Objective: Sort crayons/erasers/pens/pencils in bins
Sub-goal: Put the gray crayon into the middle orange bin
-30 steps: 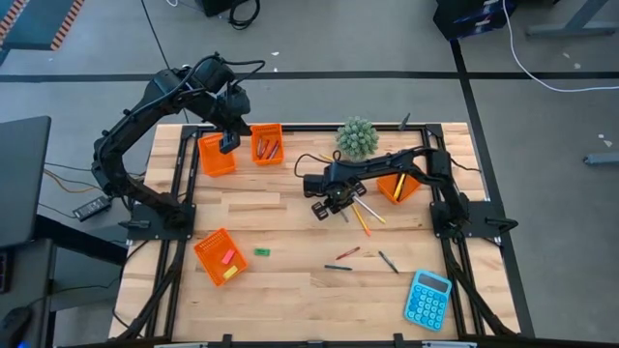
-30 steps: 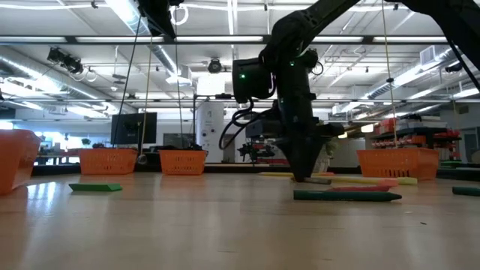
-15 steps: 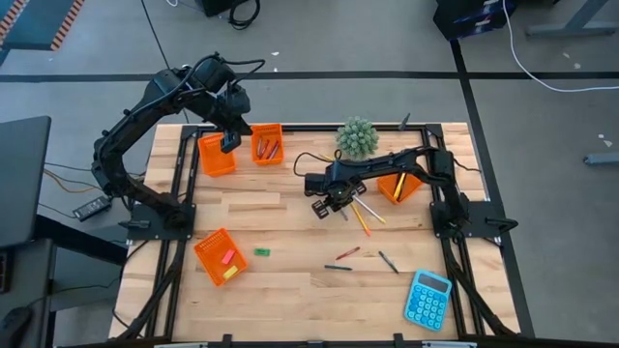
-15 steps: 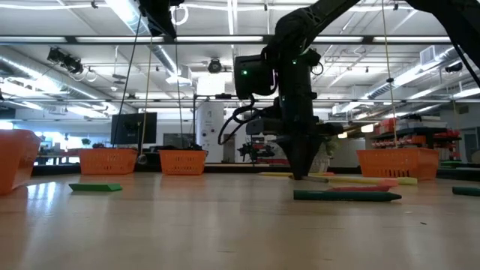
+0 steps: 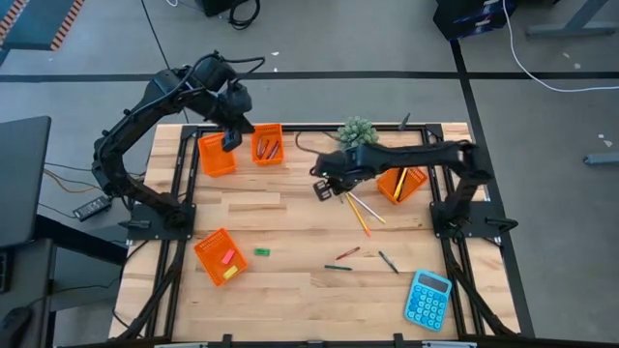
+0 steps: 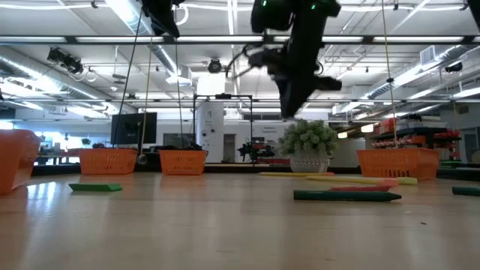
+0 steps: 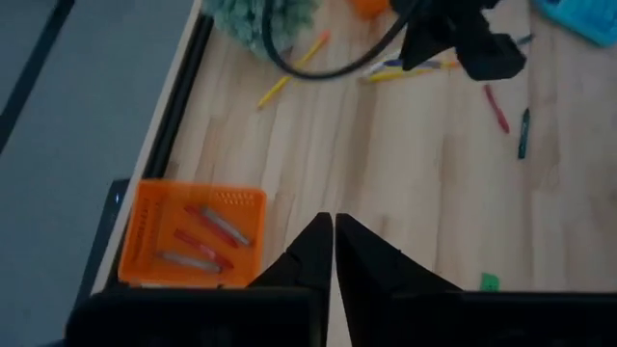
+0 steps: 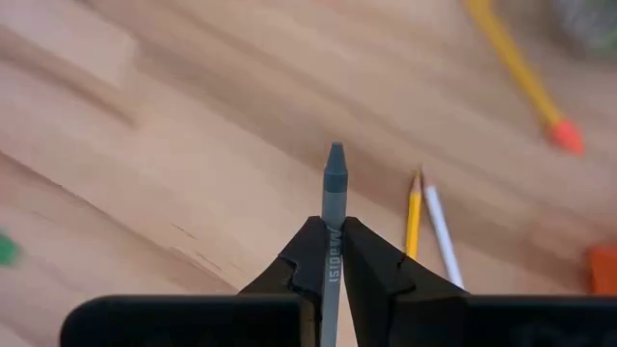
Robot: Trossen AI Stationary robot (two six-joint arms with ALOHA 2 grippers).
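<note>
My right gripper (image 5: 324, 188) hangs high above the table's middle, near the plant, shut on a grey crayon (image 8: 334, 193). In the low view my right gripper (image 6: 289, 112) is well clear of the tabletop. My left gripper (image 5: 229, 143) waits shut above the two far-left bins (image 5: 216, 155); one bin (image 7: 193, 236) holds several crayons. Two pencils (image 5: 363, 213) lie on the wood below the right gripper. A red crayon (image 5: 348, 252), a green crayon (image 5: 338, 267), a dark stick (image 5: 388, 262) and a green eraser (image 5: 262, 252) lie nearer the front. My right gripper pinches the grey crayon's shaft (image 8: 333, 253) between its two fingers, which stand across the crayon. The fingers point steeply down. The crayon's pointed end (image 8: 335, 152) sticks out to one side of the fingertips, lifted clear of the table.
A bin (image 5: 401, 184) with pencils stands at the far right, and a bin (image 5: 219, 256) with erasers at the near left. A plant (image 5: 358, 132) stands at the far edge and a blue calculator (image 5: 427, 299) at the near right. Bare wood lies at the middle left.
My right gripper has risen from the tabletop beside the pencils, going up and a little toward the far edge, and has tipped. The grey crayon has come up with it, lifted clear of the table.
</note>
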